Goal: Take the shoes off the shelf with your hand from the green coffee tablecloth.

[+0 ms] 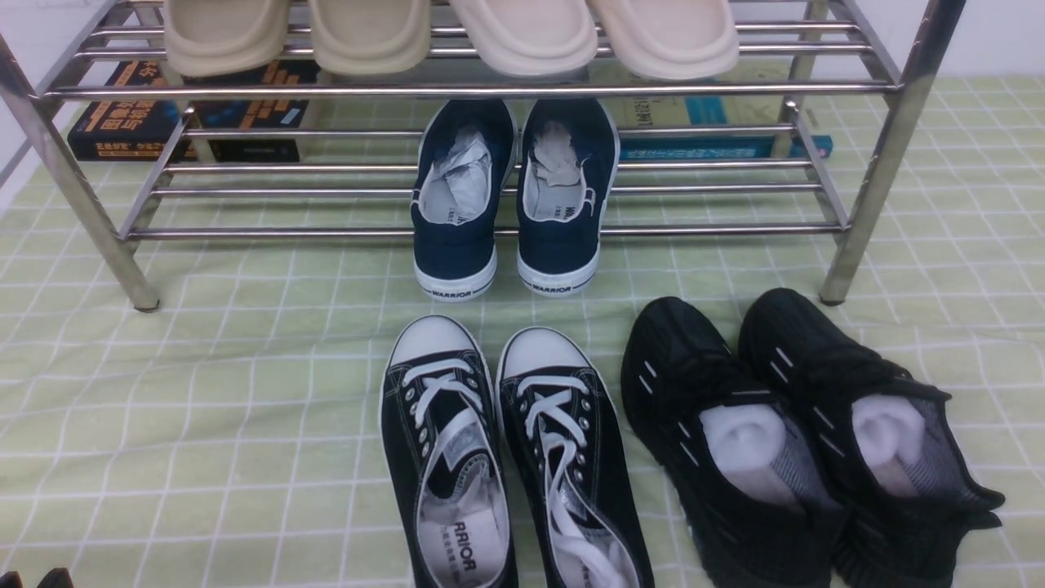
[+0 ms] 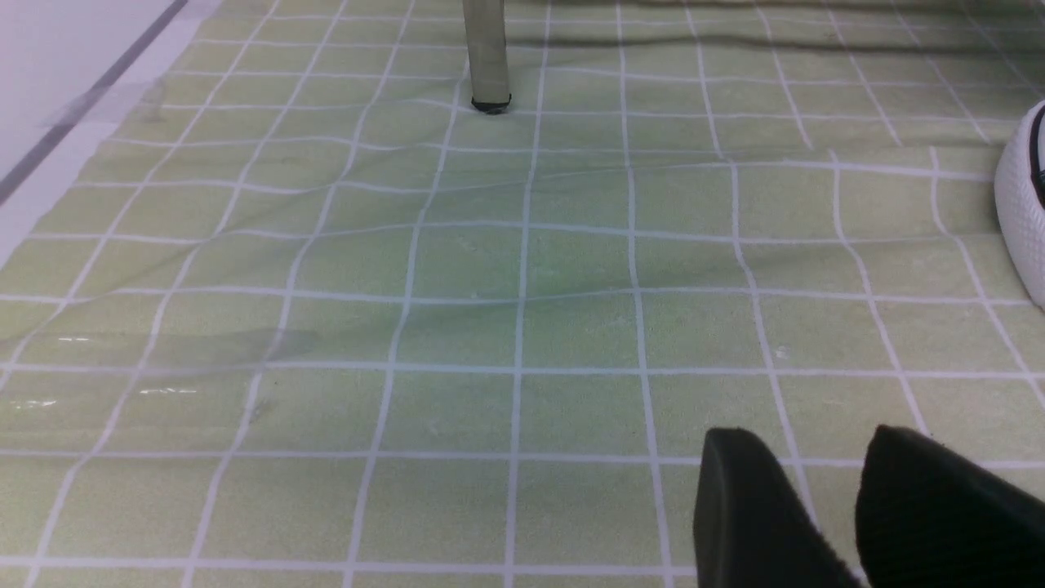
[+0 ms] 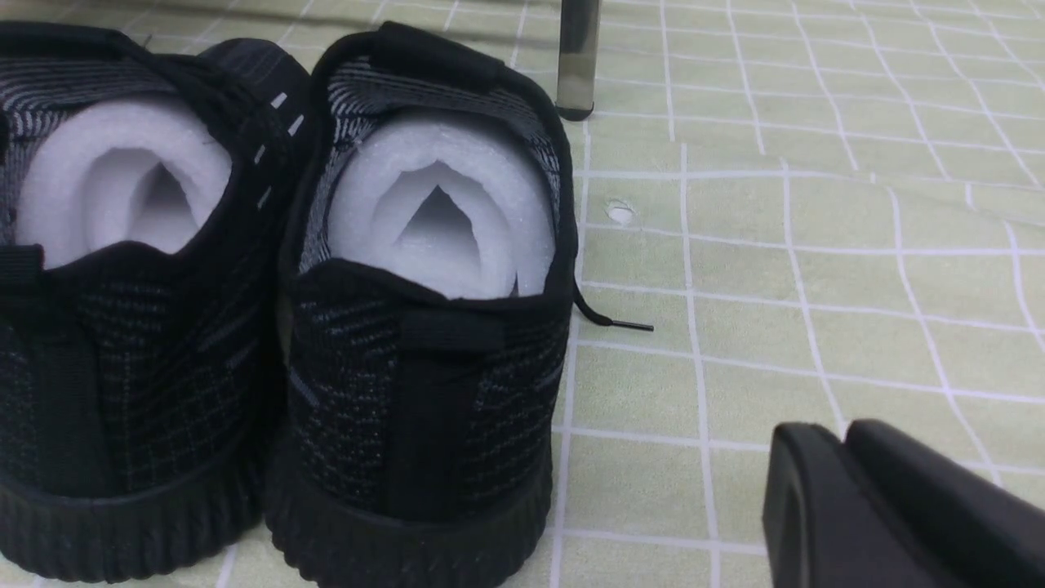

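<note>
Biggest thing first: the green coffee tablecloth (image 1: pixel 204 392) runs under both of your hands and well out ahead of them, a bit wrinkled. Further out beyond the hands stands the shelf (image 1: pixel 490 232), with its chrome legs planted on the cloth. One leg (image 3: pixel 578 57) sits past the shoes as seen from your right hand.

The shoes (image 1: pixel 816 441), the chunky black knit pair with white foam stuffed inside, are off the shelf. They're side by side on the cloth, close in front of your right hand (image 3: pixel 845 445), with their heels facing it. They're near it but not touching.

Your right hand's fingers look empty. They overlap in the right wrist view, and they're nearly closed. Your left hand (image 2: pixel 816 457) has a clear gap between its fingers and nothing in it, and it's hovering over bare cloth.

The black canvas sneakers (image 1: pixel 514 457) are between your two hands' areas, toes pointing away. The navy sneakers (image 1: pixel 510 204) are on the shelf's lower tier, beige slippers (image 1: pixel 449 33) are on the top bars, and some books (image 1: pixel 188 114) are behind.

Smallest bit: a lace tip (image 3: pixel 620 324) trails from the shoe nearest your right hand onto the cloth.
</note>
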`<state>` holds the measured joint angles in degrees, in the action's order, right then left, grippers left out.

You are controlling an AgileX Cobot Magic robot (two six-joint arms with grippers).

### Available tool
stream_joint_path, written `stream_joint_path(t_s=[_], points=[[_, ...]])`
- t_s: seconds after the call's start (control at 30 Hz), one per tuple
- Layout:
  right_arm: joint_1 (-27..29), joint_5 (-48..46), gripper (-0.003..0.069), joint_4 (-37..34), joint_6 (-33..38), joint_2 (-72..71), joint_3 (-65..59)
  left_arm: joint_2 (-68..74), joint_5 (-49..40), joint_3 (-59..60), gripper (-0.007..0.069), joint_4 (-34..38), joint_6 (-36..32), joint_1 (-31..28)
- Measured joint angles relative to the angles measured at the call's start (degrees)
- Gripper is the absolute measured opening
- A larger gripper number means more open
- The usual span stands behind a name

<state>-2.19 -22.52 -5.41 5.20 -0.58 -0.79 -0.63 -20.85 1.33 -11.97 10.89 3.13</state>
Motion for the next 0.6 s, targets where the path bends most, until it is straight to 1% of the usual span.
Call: stream_joint_path(t_s=[0.6], points=[[0.00,0.00,0.0100,0.00,0.00,0.00,0.00,0.00,0.00,0.00,0.0239,0.00,0.00,0.00]])
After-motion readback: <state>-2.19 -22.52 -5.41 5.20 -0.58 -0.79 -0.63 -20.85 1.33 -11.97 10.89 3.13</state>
